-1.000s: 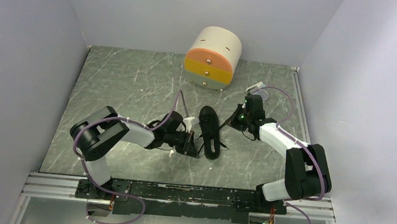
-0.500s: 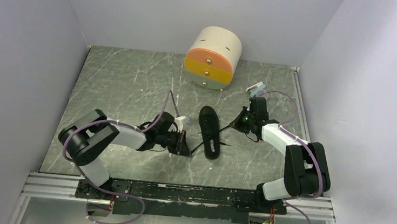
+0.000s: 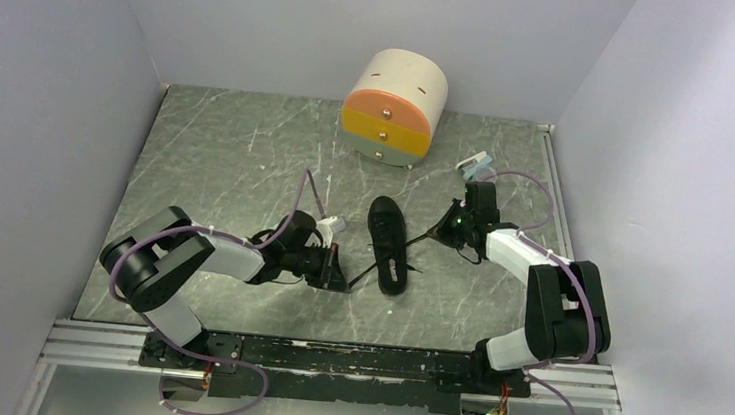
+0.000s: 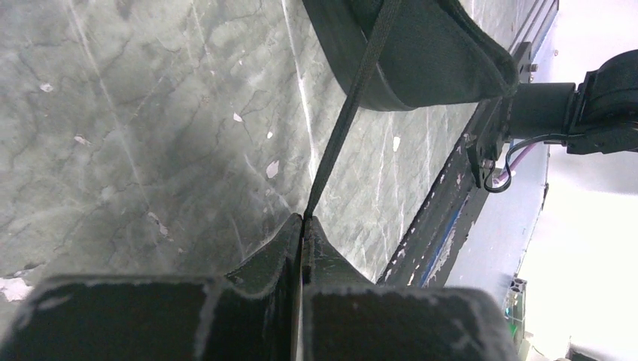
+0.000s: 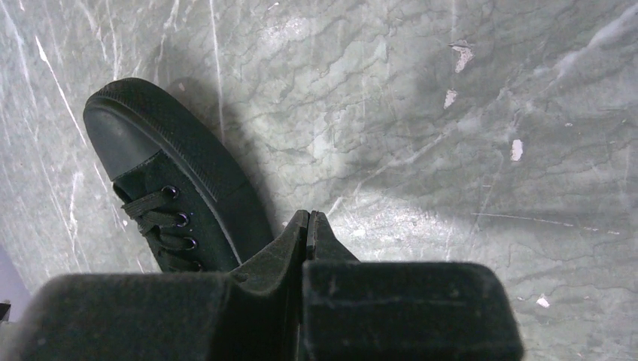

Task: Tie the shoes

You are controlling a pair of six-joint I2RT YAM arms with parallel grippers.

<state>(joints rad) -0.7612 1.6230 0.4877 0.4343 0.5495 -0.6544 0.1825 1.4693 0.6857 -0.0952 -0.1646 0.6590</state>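
Marbled desk [image 3: 227,155] held the black shoe [image 3: 389,245] near its middle; left fingers [image 4: 280,250], drawn farther left, pinched its lace [image 4: 342,128] taut, and right fingers [image 5: 284,247], pressed together, possibly gripped the other end, so tightening seemed under way.

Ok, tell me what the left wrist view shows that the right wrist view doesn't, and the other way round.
Only the left wrist view: the left gripper shut on a black lace that runs straight up to the shoe, plus the dark rail at the near edge. Only the right wrist view: the toe cap and laced eyelets, with the right gripper shut and no lace visible at its tips. Both: the black shoe, the marbled table and closed fingers.
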